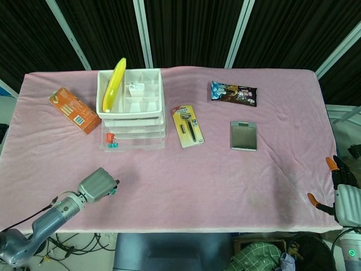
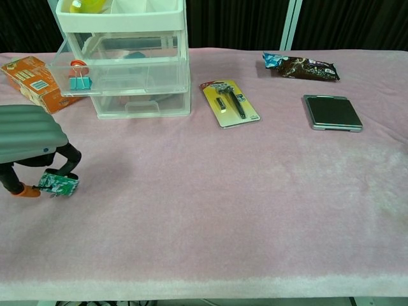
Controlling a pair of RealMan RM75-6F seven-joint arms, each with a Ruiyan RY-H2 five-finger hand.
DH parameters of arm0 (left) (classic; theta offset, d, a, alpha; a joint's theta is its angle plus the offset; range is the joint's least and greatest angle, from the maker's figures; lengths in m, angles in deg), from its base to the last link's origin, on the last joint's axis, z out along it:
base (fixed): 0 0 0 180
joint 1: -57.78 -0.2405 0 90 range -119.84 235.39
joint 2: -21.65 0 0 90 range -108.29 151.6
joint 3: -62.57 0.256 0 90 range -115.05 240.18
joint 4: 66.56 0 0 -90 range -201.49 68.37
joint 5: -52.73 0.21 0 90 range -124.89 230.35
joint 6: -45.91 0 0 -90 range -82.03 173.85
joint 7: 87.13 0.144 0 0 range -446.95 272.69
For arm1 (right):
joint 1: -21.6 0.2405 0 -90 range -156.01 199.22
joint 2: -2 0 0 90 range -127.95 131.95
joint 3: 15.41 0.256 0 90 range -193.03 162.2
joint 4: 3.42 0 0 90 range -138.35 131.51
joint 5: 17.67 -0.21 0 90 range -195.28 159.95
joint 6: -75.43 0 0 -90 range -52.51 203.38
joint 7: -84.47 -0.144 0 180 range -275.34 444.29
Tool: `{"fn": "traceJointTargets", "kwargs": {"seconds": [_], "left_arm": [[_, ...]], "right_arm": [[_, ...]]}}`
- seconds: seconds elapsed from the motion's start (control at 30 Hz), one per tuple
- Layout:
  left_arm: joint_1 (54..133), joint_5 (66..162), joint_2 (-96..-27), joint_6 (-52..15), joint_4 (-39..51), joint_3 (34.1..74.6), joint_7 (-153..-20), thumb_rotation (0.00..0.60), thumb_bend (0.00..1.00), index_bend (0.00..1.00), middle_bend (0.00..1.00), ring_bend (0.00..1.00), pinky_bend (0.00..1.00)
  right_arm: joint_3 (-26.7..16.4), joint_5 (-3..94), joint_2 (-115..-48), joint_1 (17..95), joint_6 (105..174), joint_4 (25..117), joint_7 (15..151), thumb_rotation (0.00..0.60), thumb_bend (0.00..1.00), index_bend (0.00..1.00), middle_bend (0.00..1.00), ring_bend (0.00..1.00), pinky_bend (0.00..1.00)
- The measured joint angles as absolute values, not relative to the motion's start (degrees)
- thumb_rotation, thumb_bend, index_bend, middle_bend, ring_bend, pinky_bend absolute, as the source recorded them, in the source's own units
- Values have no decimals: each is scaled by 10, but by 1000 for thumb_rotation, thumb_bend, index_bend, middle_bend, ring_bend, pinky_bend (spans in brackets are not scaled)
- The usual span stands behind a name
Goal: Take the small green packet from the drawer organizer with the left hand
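Note:
My left hand (image 2: pixel 29 143) hangs low over the front left of the pink table (image 2: pixel 223 191) and pinches the small green packet (image 2: pixel 57 184) in its fingertips, right at the cloth. In the head view the left hand (image 1: pixel 97 184) covers the packet. The clear drawer organizer (image 2: pixel 127 60) stands behind it with one drawer pulled out, a clip (image 2: pixel 78 76) lying inside. The organizer (image 1: pixel 132 107) carries a banana (image 1: pixel 114 84) on top. My right hand (image 1: pixel 345 195) rests at the table's front right corner, holding nothing that I can see.
An orange box (image 1: pixel 74 110) lies left of the organizer. A razor card (image 1: pixel 188 126), a dark snack bag (image 1: pixel 234 94) and a grey flat case (image 1: pixel 243 136) lie to the right.

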State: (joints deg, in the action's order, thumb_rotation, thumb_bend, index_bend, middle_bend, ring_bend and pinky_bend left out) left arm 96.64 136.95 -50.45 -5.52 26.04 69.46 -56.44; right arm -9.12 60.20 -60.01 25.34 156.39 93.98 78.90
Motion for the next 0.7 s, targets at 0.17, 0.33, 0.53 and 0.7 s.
{"fn": "traceJointTargets", "kwargs": {"seconds": [0.17, 0.33, 0.53, 0.7], "left_arm": [[956, 1350, -521, -56, 241, 689, -556, 600, 151, 472, 1000, 1000, 1000], [947, 1338, -519, -62, 237, 687, -555, 600, 49, 337, 1000, 1000, 1000], [930, 1337, -512, -95, 242, 682, -568, 600, 8, 239, 1000, 1000, 1000], [905, 1350, -504, -153, 249, 678, -590, 600, 6, 76, 670, 733, 742]], "right_arm": [[-91, 603, -600, 253, 1565, 939, 788, 600, 132, 0, 0, 0, 123], [-92, 604, -601, 253, 1565, 938, 789, 600, 132, 0, 0, 0, 123], [-92, 605, -601, 253, 1566, 938, 789, 600, 131, 0, 0, 0, 124], [-92, 606, -601, 253, 1566, 937, 791, 600, 133, 0, 0, 0, 123]]}}
